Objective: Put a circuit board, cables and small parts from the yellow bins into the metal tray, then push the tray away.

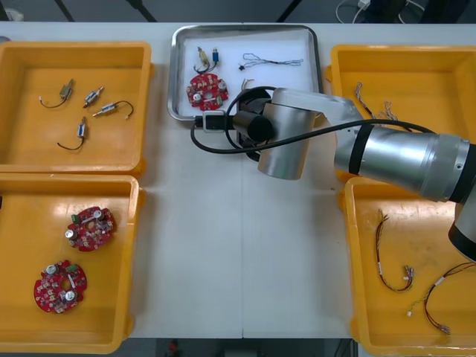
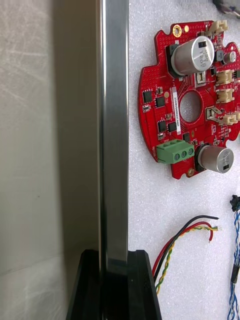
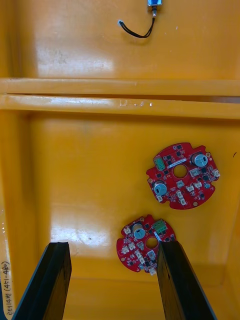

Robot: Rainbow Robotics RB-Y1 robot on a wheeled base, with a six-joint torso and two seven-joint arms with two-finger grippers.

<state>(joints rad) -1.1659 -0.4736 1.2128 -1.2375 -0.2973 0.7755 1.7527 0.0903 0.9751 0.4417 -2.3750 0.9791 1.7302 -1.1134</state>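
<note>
The metal tray [image 1: 245, 28], white inside, sits at the table's far middle. In it lie a red circuit board [image 1: 207, 91], two small metal parts [image 1: 207, 56], a thin dark cable [image 1: 271, 61] and a red and yellow cable [image 2: 185, 237]. My right gripper [image 1: 212, 121] is at the tray's near edge, shut on the rim [image 2: 114, 125], one finger outside and one inside [image 2: 114, 260]. The board [image 2: 192, 100] lies just beyond the inner finger. My left gripper [image 3: 114, 250] hangs open above the near left bin, over two red boards [image 3: 182, 175] [image 3: 145, 242].
Yellow bins flank the tray. The far left bin [image 1: 74, 52] holds several small metal parts [image 1: 93, 97], the near left bin [image 1: 22, 186] two boards. The far right bin [image 1: 401, 52] and near right bin [image 1: 357, 297] hold cables [image 1: 394, 260]. Bare table lies in front of the tray.
</note>
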